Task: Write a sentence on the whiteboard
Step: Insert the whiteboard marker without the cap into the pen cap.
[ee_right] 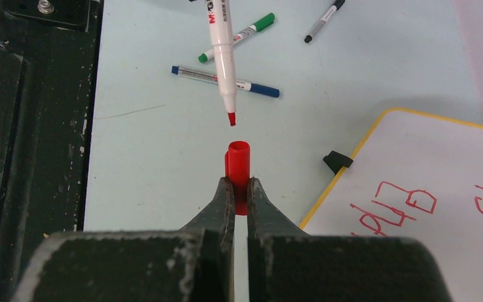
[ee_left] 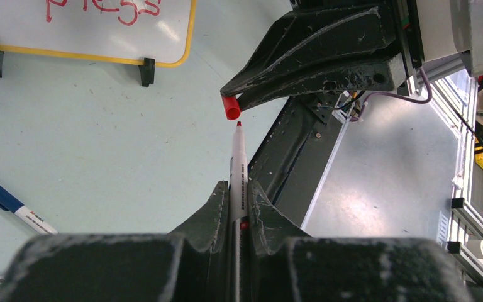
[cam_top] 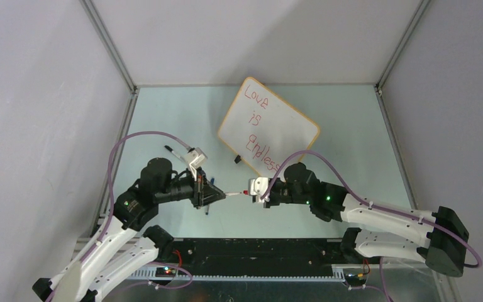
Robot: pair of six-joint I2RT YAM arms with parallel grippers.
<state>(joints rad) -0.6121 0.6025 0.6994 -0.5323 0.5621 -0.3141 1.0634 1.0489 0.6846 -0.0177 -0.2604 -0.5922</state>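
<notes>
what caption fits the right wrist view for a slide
Right gripper pinches the red cap, its open end facing the red marker tip.

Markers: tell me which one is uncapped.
The red marker, held in the left gripper, tip bare, facing its cap in the right gripper. The blue marker, green marker and black marker lie on the table.

Top view overhead, far; wrist views close, low, facing each other; all share whiteboard [cam_top: 270, 126].
</notes>
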